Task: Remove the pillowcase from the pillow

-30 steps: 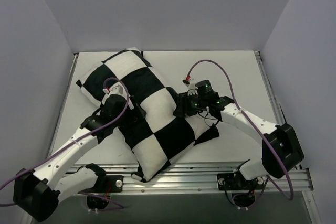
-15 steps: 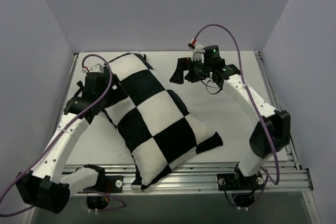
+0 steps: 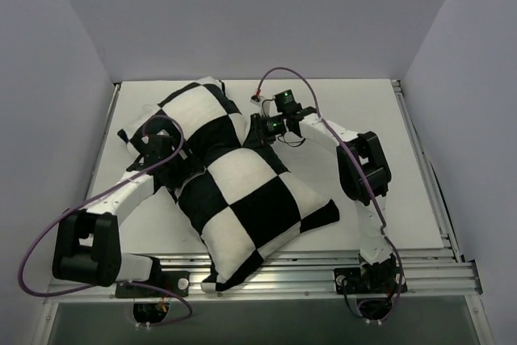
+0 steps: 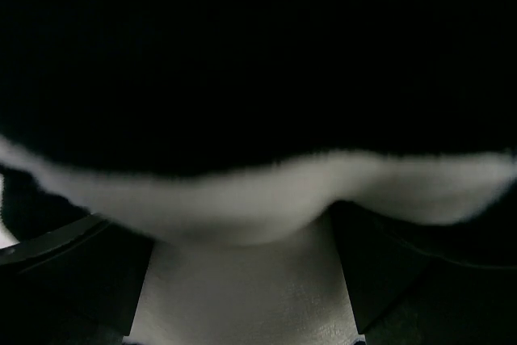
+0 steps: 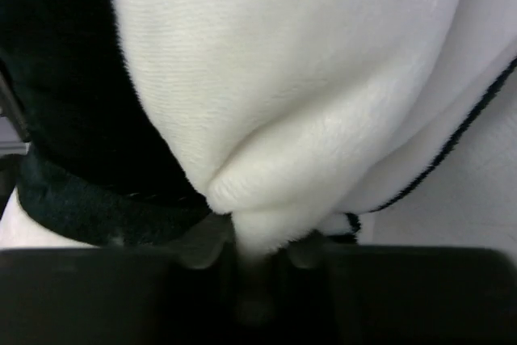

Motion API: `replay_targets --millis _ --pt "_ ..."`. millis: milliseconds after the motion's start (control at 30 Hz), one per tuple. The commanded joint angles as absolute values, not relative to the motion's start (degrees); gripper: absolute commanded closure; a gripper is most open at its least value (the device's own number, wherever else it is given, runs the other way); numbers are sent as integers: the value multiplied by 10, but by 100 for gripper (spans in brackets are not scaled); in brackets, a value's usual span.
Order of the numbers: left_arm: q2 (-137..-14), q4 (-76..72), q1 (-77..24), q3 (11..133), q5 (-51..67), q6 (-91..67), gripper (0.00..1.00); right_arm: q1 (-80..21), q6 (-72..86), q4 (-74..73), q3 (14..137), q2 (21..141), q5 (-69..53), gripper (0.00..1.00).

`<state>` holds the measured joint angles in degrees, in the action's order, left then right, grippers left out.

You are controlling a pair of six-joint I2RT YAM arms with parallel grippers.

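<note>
Pinching pillowcase (image 5: 266, 119) fold, right fingers (image 5: 202, 244) clenched, left fingers (image 4: 77, 276) spread against it

The pillow lay hidden inside the pillowcase (image 3: 242, 191). Pressed against the pillowcase, the right gripper (image 5: 258, 268) blurred dark; the left gripper (image 4: 242, 272) lost its tips under the fold.

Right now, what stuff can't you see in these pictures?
- The pillow: in every view, the pillowcase covers it completely.
- The pillowcase's opening: top view, lost somewhere among the folds.
- Right tool fingertips: right wrist view, blurred under the bunched white fabric it pinches.
</note>
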<state>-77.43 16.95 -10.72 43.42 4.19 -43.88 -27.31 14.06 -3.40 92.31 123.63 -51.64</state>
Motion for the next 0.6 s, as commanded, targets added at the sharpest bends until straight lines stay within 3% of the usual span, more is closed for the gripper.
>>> replay_targets --millis 0,367,467,567 --pt "-850 35 -139 402 114 -489 6 -306 94 -79 959 1226 -545 100" --pt "-934 -80 -243 635 79 -526 6 -319 7 -314 1286 1131 -339 100" --pt "-931 -90 -246 655 69 -526 6 -346 6 -334 1321 1137 -337 100" --pt "-878 -78 -233 610 41 -526 6 -386 6 -334 1268 1134 -317 100"
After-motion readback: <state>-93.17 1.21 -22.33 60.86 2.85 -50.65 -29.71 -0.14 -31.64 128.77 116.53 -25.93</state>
